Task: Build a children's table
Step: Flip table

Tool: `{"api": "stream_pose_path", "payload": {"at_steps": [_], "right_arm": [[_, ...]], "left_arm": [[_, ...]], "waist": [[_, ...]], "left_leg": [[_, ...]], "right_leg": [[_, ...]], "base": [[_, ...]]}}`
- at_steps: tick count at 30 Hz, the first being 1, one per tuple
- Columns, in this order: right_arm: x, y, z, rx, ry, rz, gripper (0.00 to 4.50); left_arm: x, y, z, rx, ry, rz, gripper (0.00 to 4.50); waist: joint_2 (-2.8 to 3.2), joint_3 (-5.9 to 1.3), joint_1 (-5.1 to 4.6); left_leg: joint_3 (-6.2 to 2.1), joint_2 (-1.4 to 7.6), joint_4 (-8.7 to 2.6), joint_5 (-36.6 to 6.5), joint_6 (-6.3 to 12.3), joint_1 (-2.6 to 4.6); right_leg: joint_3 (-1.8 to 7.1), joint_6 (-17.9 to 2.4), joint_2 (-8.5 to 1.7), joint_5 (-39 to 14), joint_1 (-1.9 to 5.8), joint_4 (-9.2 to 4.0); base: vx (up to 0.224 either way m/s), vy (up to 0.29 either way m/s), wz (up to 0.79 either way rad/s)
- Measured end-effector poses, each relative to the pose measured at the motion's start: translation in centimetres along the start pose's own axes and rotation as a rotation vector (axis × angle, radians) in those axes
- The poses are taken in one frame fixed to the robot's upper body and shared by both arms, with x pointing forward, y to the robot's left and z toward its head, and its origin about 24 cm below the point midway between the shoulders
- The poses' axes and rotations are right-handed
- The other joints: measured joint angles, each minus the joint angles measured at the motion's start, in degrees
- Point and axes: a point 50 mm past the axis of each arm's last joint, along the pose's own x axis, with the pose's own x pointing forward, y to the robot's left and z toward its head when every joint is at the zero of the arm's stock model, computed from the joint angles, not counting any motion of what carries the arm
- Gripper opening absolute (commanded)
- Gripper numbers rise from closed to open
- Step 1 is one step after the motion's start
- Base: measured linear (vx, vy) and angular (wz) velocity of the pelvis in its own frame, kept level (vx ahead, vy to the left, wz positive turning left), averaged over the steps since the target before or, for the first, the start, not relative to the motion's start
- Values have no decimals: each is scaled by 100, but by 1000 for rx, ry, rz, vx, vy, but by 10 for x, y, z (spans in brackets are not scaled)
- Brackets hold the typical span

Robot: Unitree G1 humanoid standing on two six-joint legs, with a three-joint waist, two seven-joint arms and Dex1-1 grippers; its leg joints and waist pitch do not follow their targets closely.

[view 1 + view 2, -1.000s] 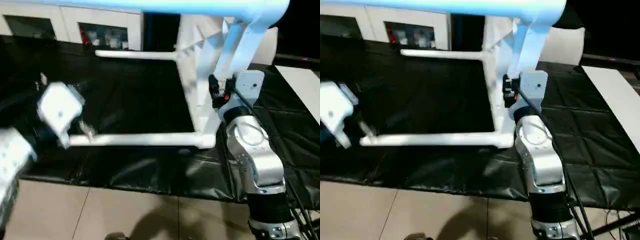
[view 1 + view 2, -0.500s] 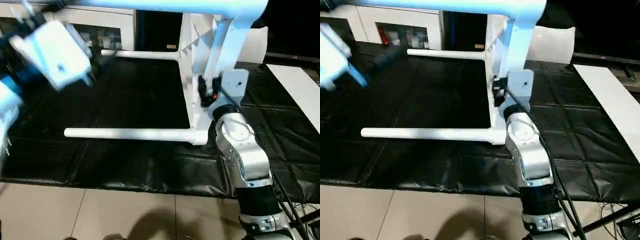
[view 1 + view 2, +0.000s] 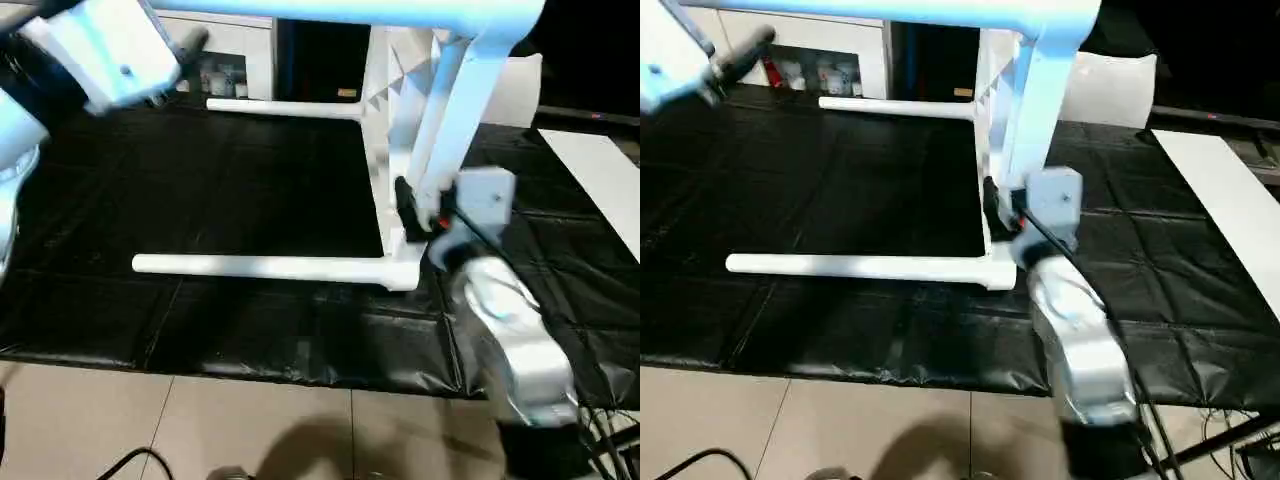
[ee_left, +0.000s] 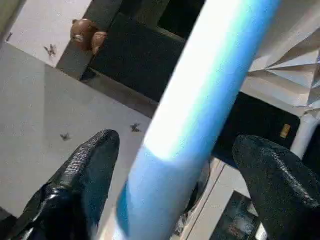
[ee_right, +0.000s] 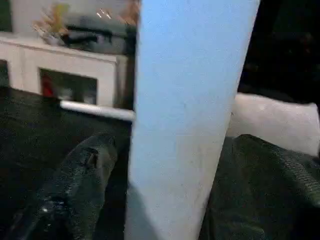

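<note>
Since the earlier frames the left arm has climbed from the near table leg, low at the left of the head views, to the upper left corner of the frame. Its left claw [image 4: 170, 165] now straddles the raised leg running along the top edge, with both black fingers [image 4: 85, 175] standing apart on either side of the tube and clear of it. The right claw [image 5: 165, 185] has widened too: in the right wrist view its fingers flank the pale upright edge of the tabletop with a gap on each side, so nothing is clamped there.

The small all-white plastic children's table [image 3: 400, 150] lies tipped on its side on the black-covered work surface [image 3: 250, 180], at the centre right of the head views. Its ribbed underside faces left. One long tapered leg [image 3: 260, 267] rests flat on the cover at mid-frame, pointing left. A second leg [image 3: 285, 107] lies farther back. One more runs across the top edge, and the tabletop's edge runs down toward the right claw. The three legs in view appear seated in their corner sockets.

With both claws spread around a raised leg and the tabletop's edge, the build looks nearly done. The likely next step is closing on those parts to turn the table upright. A white cabinet with glass doors [image 3: 225, 60] stands behind the surface.
</note>
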Motion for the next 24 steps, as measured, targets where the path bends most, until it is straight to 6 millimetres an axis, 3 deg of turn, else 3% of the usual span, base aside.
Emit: {"api": "stream_pose_path", "payload": {"at_steps": [7,16,21,24], "right_arm": [[-18,-1,2,-15,-11,102,435],[-18,5,3,-17,-11,154,435],[-18,7,2,-14,-6,164,435],[-18,7,2,-13,-6,166,435]], "left_arm": [[10,2,-6,6,-5,10,331],[14,3,-10,-15,9,15,263],[17,2,-12,-35,32,-9,244],[19,1,-14,-83,53,-31,241]], "waist": [[23,-1,53],[34,-1,31],[46,3,78],[84,-7,93]], "left_leg": [[-2,0,-1,-4,7,10],[-4,0,-2,-4,7,14],[-4,0,-2,-4,7,16],[-4,0,-2,-4,7,16]], "right_leg": [[-1,-3,1,2,6,-2],[-1,-11,2,6,8,-1],[-1,-14,2,10,8,-1],[-1,-14,2,10,9,-1]], "base": [[0,0,0],[0,0,0],[0,0,0],[0,0,0]]}}
